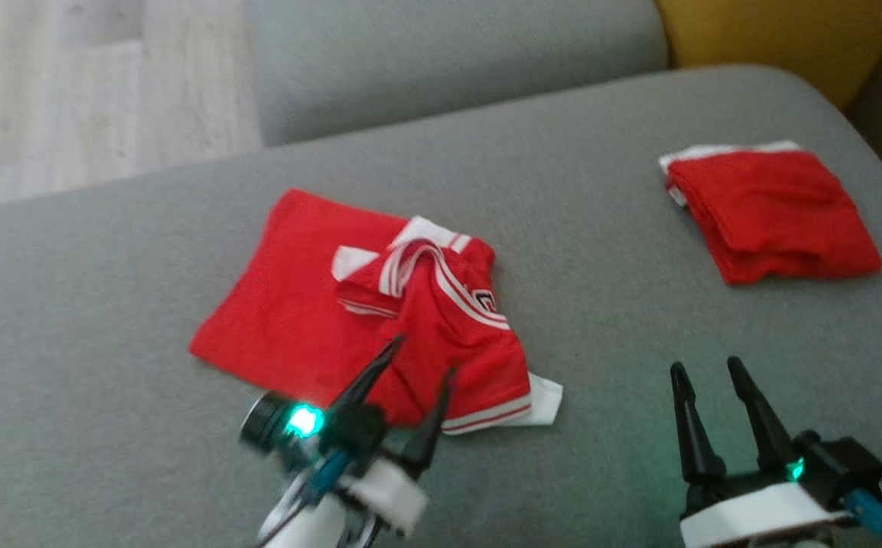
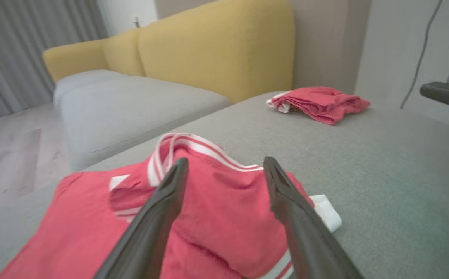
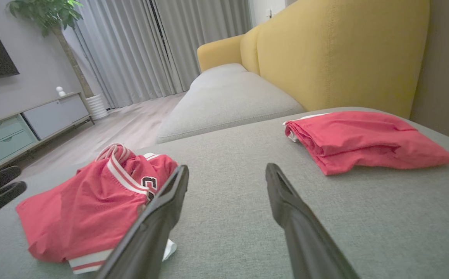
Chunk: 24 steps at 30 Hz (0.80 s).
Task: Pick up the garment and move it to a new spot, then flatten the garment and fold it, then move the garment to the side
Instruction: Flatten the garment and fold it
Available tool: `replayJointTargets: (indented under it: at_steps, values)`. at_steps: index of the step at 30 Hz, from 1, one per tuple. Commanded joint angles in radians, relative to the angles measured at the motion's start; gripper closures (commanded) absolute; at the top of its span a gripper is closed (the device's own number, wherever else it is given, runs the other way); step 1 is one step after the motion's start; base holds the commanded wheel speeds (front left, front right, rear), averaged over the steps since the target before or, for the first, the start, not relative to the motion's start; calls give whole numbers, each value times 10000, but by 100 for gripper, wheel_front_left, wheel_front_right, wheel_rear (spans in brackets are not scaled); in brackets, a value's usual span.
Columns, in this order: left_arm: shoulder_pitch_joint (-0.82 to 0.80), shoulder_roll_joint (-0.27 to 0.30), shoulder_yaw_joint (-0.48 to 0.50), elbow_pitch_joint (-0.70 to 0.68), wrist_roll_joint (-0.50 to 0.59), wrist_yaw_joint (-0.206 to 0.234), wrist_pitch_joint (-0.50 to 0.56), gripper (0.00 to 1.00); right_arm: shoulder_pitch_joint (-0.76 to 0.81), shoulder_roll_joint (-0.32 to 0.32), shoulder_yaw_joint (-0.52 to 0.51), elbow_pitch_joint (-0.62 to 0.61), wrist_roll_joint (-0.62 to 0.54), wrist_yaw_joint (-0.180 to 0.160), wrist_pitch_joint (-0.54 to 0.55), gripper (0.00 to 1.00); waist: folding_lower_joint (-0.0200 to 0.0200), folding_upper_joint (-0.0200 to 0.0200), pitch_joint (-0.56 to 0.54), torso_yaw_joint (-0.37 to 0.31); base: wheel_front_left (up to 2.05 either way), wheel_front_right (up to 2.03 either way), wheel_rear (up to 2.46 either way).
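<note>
Left hand (image 1: pixel 424 356) spread over crumpled red garment (image 1: pixel 288 320) mid sofa cushion (image 1: pixel 106 380); right hand (image 1: pixel 705 364) spread, empty.
Adds from right wrist: plant (image 3: pixel 42 9), cabinet (image 3: pixel 34 116); from left wrist: wall cables (image 2: pixel 422 50).

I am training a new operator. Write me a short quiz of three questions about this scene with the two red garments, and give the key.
1. Which is nearer the crumpled jersey: the left gripper or the right gripper?
2. True or false: the right gripper is shut on the folded garment.
3. The folded garment lies on: A a shelf; B the grey cushion; C a basket.
Key: 1 left; 2 false, both grippers stand open; 3 B.
</note>
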Motion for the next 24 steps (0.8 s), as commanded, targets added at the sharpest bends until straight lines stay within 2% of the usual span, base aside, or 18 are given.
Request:
replayJointTargets:
  at_steps: [1, 5, 13, 14, 15, 16, 20, 24]
  values:
    - [-998, -66, -20, -37, 107, -191, 160, 0, -655, -205, 219, -401, 29, -9, -109, 0, -1, -1, 905, -646, 0, 0, 0]
    - [-2231, -85, -1013, 782, -15, -601, 673, 0, -1092, -194, 351, -469, 69, -9, -109, 0, -1, -1, 1622, -1196, 0, 0, 0]
    - [-3375, -89, -2225, 2608, -455, -728, 1701, 0, -1571, -114, 315, -508, 125, -9, -109, 0, -1, -1, 2245, -2060, 0, 0, 0]
    - [-3437, -89, -2296, 2760, -469, -726, 1684, 31, -1569, -109, 283, -502, 124, -9, -109, 0, -1, -1, 2255, -2118, 0, 0, 0]
    - [-3485, -89, -2322, 2879, -491, -690, 1588, 91, -1562, -103, 271, -495, 125, -9, -109, 0, -1, -1, 2249, -2178, 0, 0, 0]
    - [-3529, -89, -2363, 2983, -494, -674, 1467, 100, -1550, -98, 263, -490, 125, -9, -109, 0, -1, -1, 2238, -2222, 0, 0, 0]
    - [-3616, -90, -2500, 3246, -739, -714, 977, 100, -1487, -67, 262, -408, 112, -9, -109, 0, -1, -1, 1994, -2344, 0, 0, 0]
    - [-3852, -90, -2617, 2749, -1517, -822, 355, 100, -1427, -19, 340, -396, 85, -9, -109, 0, -1, -1, 1547, -2444, 0, 0, 0]
